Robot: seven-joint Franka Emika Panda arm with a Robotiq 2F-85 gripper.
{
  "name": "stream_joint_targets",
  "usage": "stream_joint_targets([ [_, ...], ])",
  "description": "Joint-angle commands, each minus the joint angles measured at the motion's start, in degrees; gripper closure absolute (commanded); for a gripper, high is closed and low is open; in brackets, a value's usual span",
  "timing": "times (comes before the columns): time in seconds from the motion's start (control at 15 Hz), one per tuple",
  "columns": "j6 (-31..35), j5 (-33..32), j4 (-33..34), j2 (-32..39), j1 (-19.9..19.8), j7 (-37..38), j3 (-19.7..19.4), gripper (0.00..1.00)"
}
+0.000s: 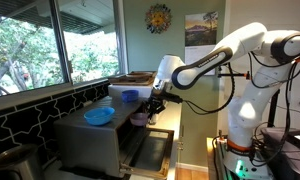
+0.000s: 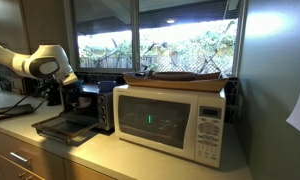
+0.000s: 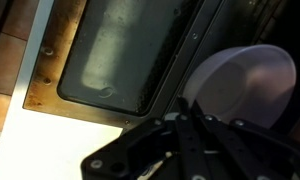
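My gripper (image 3: 184, 103) is shut, its dark fingers meeting on the left rim of a lavender bowl (image 3: 245, 85). The bowl hangs just above the open, flat-lying glass door (image 3: 130, 50) of a toaster oven. In an exterior view the gripper (image 1: 150, 100) hovers over that door (image 1: 153, 140), with the lavender bowl (image 1: 138, 118) below it at the oven's mouth. From the other side, the gripper (image 2: 68, 92) is in front of the toaster oven (image 2: 98, 105), above its lowered door (image 2: 65, 127); the bowl is visible there.
A blue bowl (image 1: 100, 116) rests on top of the toaster oven (image 1: 90, 145). A white microwave (image 2: 170, 120) stands beside it with a wooden tray (image 2: 185, 77) on top. Windows line the wall behind the counter (image 2: 140, 160).
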Motion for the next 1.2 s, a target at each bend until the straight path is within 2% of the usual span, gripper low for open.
stream_joint_targets([
  [0.0,2.77,-3.17,0.22,1.54,-1.05,4.43,1.08,0.99],
  [1.13,10.94,-15.82,2.68,7.55,-4.72,17.84,4.18,0.99],
])
